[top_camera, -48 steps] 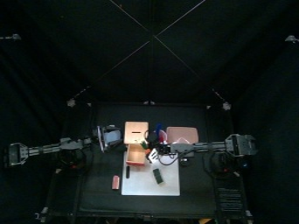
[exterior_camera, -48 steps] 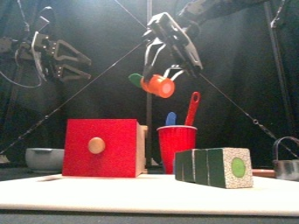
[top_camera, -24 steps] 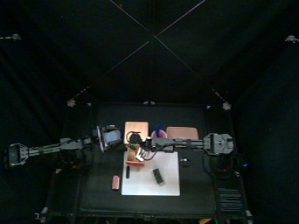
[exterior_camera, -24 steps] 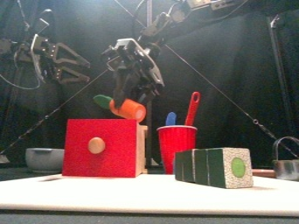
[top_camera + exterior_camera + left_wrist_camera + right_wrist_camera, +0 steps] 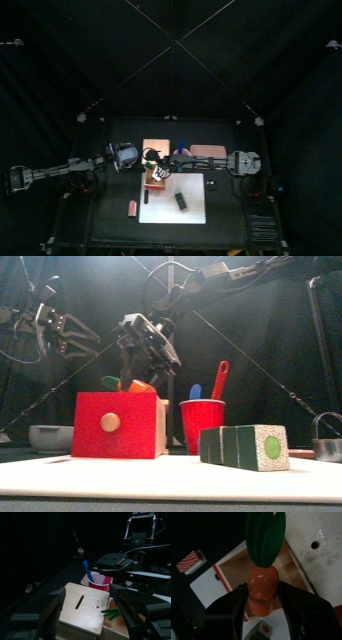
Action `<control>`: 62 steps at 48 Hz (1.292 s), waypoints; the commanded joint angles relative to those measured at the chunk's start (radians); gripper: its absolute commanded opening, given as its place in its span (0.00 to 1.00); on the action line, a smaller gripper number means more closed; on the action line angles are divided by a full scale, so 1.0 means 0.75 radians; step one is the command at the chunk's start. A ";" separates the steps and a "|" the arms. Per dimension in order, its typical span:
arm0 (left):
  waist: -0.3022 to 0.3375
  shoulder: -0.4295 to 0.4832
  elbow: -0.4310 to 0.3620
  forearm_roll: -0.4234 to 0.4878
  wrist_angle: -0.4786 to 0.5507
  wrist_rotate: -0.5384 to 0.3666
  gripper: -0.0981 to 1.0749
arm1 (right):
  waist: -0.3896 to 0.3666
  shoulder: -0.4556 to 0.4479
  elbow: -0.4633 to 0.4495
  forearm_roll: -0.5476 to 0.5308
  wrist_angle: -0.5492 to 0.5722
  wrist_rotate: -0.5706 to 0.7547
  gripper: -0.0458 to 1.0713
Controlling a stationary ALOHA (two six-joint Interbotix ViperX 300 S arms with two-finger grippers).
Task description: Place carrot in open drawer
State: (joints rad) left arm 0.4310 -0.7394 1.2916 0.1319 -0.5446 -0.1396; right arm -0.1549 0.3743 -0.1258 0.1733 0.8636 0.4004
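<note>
1. The carrot stands clamped between the right gripper's two black jaws, orange body in the grip and green leaves pointing to the top of the right wrist frame.
2. In the front view, left of centre, only the carrot's orange end and a bit of green show, just under the gripper and right above the red drawer front.
3. From the right wrist, the open drawer lies behind the carrot, mid-frame.
4. The tan cabinet fills the lower middle of the left wrist frame, green leaves at its right edge.
5. The left gripper has its jaws spread wide and empty, either side of the cabinet.
6. A red cup stands just right of the drawer, a dark block further right.
</note>
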 commanded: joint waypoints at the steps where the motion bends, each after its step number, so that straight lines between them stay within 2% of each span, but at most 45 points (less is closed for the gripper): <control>1: 0.004 0.006 -0.022 -0.002 -0.006 0.000 0.94 | -0.004 -0.025 -0.014 0.029 -0.014 0.000 0.73; 22: 0.004 0.004 -0.022 -0.002 -0.006 0.000 0.94 | -0.004 0.004 0.006 0.033 -0.025 0.002 0.76; 36: 0.004 0.006 -0.025 0.000 -0.006 0.000 0.94 | -0.004 0.004 0.014 0.027 -0.006 0.004 0.88; 43: 0.004 0.004 -0.025 -0.002 -0.006 0.000 0.94 | -0.002 0.000 0.006 0.022 -0.006 0.004 0.89; 51: 0.004 0.006 -0.027 0.000 -0.006 0.000 0.94 | 0.004 -0.025 -0.004 -0.010 -0.004 0.000 0.89; 62: 0.004 0.004 -0.033 0.016 -0.006 0.002 0.94 | 0.027 -0.135 0.012 -0.086 -0.025 0.002 0.89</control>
State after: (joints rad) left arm 0.4326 -0.7378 1.2916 0.1365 -0.5446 -0.1396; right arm -0.1427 0.3590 -0.1043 0.1197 0.8575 0.4004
